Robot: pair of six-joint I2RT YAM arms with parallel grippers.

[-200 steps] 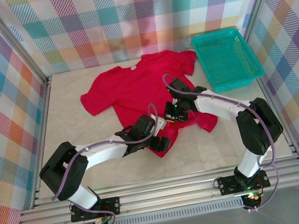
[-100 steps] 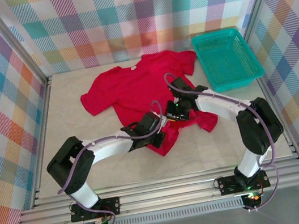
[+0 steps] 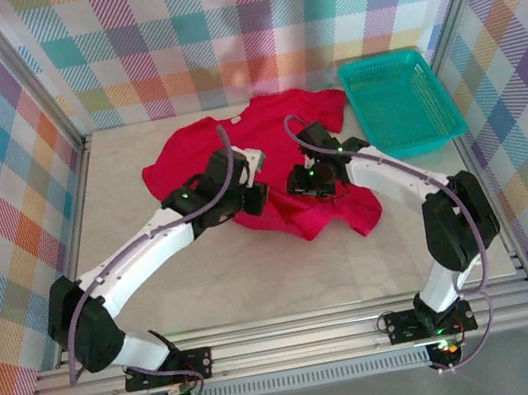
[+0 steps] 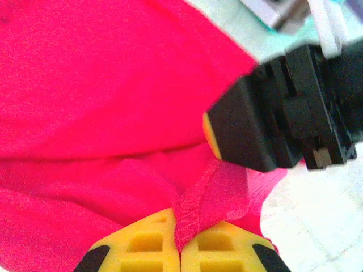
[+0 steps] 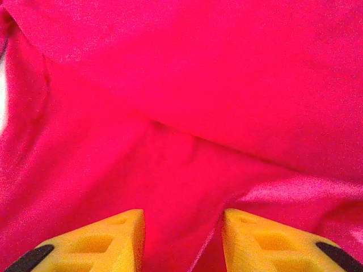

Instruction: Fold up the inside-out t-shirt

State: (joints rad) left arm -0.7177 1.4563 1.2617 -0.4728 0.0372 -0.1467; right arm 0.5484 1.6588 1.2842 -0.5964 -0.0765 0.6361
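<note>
The inside-out t-shirt, bright red, lies bunched in the middle of the table, its lower part folded back over itself. My left gripper hovers over the shirt's left half. In the left wrist view its yellow fingers are shut on a stitched hem of the t-shirt, which rises between them. My right gripper is just to the right, over the cloth, and its black body shows close ahead in the left wrist view. Its jaws stand apart above the red cloth, holding nothing.
A teal plastic basket stands at the back right, next to the shirt's sleeve. Bare pale tabletop stretches along the near side and at the left. Plaid walls close in the back and sides.
My left gripper shut on the hem near the front and carried it back and left, folding the shirt's lower part over. My right gripper opened and let go of the cloth.
</note>
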